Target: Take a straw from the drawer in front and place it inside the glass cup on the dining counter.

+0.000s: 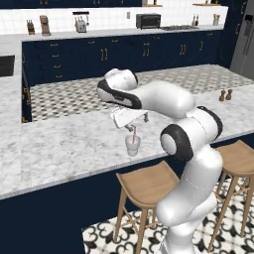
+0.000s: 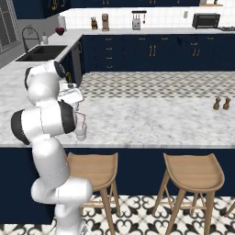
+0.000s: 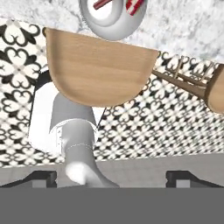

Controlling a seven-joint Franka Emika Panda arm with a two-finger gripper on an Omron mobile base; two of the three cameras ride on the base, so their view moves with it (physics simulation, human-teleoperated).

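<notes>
The glass cup (image 1: 132,147) (image 2: 81,131) stands near the front edge of the white marble dining counter (image 1: 64,144) (image 2: 151,121). The pinkish-red straw (image 1: 133,137) (image 2: 83,123) leans inside it, its top end poking above the rim. My gripper (image 1: 130,123) (image 2: 76,103) hangs just above the cup, apart from the straw. In the hand view the cup (image 3: 113,19) sits at the top edge with the striped straw (image 3: 133,5) in it. The fingertips (image 3: 41,177) stand wide apart with nothing between them, so the gripper (image 3: 111,177) is open. The drawer is out of view.
Two wooden stools (image 1: 146,186) (image 1: 240,158) (image 2: 94,167) (image 2: 195,172) stand under the counter's front edge. Two dark pepper mills (image 1: 225,95) (image 2: 221,103) sit at the counter's right. Beyond is a patterned floor and the navy cabinet wall with toaster oven (image 1: 148,20).
</notes>
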